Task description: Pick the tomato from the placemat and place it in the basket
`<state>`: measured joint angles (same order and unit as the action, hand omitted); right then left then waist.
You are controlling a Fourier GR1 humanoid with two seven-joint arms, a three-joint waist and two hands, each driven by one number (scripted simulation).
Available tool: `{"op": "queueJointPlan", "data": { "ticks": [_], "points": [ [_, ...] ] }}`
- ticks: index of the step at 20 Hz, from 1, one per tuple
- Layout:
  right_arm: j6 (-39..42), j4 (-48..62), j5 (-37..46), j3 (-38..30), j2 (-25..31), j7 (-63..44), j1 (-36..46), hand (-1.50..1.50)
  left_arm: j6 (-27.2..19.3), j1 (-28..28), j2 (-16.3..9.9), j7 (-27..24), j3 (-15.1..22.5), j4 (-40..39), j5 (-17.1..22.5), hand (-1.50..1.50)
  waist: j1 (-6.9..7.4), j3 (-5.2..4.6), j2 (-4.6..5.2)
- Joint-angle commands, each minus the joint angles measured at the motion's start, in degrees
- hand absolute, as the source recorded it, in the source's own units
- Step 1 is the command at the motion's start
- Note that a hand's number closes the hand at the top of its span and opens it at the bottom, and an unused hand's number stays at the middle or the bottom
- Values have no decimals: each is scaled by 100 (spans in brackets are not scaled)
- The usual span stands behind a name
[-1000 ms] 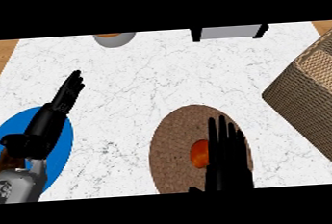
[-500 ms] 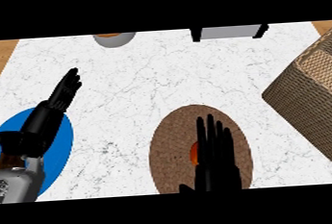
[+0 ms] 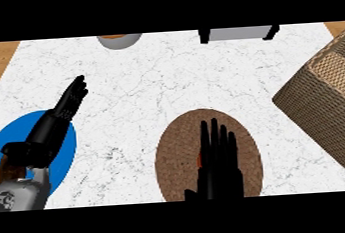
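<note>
— Where is the tomato (image 3: 200,160) sitting at this moment?

— It is lying on the brown oval placemat (image 3: 174,153), near the lower middle of the white marbled tabletop (image 3: 173,83). Only a thin red-orange sliver is showing, at the left edge of the right hand (image 3: 217,168), which is covering nearly all of it.

— What are that hand's fingers doing?

— The fingers (image 3: 214,136) are lying straight and close together, pointing away from the robot over the placemat. They are not curling round the tomato, so far as the head view is showing. Whether the palm is touching the tomato I cannot tell.

— And the basket?

— The woven basket (image 3: 329,99) is standing at the right edge of the tabletop, partly cut off by the view, well apart from the placemat and holding nothing that is showing.

— What about the other arm?

— The left hand (image 3: 54,123) is resting open at the left side, its fingers straight and pointing up and to the right, lying over a blue plate (image 3: 63,155). It is holding nothing.

— Anything else showing?

— Along the far edge a grey bowl (image 3: 119,40) with something orange-brown inside is peeking in, and to its right a grey object with black parts (image 3: 237,33) is sitting, both cut off by the view. Wooden surface is showing at the far left and far right corners.
</note>
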<state>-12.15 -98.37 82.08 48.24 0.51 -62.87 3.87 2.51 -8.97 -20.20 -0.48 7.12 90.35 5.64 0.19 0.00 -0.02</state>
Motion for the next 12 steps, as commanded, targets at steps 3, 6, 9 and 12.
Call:
{"op": "queueJointPlan", "data": {
  "ticks": [3, 6, 9, 12],
  "points": [
    [-321, 620, -223, -84, -49, -729, 350, -150, 147, -145, 40, 225, -134, 29, -69, 0, 2, 1, 3],
    [-260, 550, -267, -99, -49, -604, 276, -150, -23, -214, 290, 162, -162, -61, -228, 0, -13, 0, 2],
    [-54, 771, -415, -118, -49, -955, 780, -150, 81, -494, 318, 131, -196, -373, -258, 0, -12, -1, 7],
    [-238, 954, -423, -193, -49, -906, 628, -150, 258, 161, 193, -35, -216, 131, -244, 0, 26, 0, -1]
  ]
}}
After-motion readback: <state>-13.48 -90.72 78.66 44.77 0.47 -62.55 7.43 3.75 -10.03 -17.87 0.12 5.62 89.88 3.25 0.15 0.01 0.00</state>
